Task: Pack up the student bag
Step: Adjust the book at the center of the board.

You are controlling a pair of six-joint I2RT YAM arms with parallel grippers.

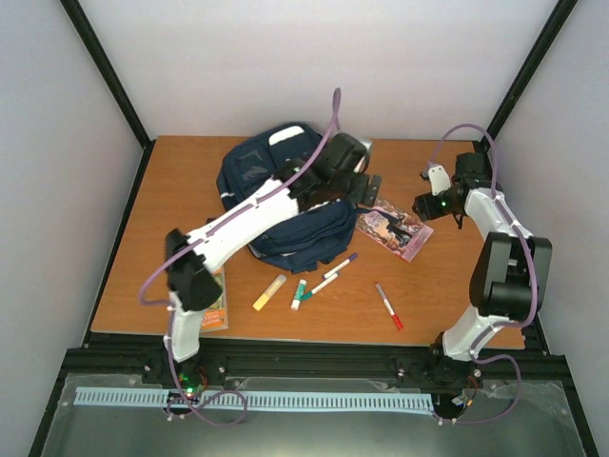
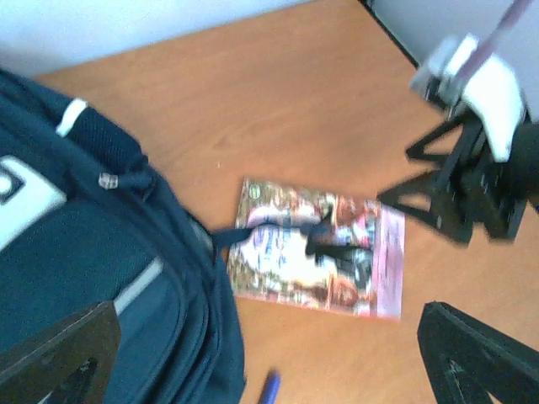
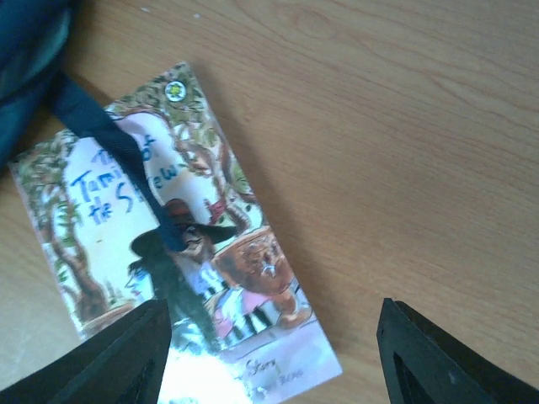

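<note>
Book (image 3: 244,252) title legible only from right wrist; red marker (image 1: 388,307) only overhead.

Premises: a robotics test cell in a laboratory, not a home or classroom.

Evidence:
- Plain white panel walls (image 1: 314,57) enclose the wooden table (image 1: 181,190) on three sides. Black frame posts (image 1: 107,71) join them at the upper left and upper right of the frame.
- A left arm (image 1: 243,221) and a right arm (image 1: 509,271) are mounted on a black rail (image 1: 314,357) along the lower edge. Purple cabling (image 1: 335,119) runs along them, and a white slotted cable duct (image 1: 247,400) lies below.
- Loose items are limited to a student bag (image 1: 304,238), two books (image 1: 392,228) and markers (image 1: 388,307), all on the table.
</note>
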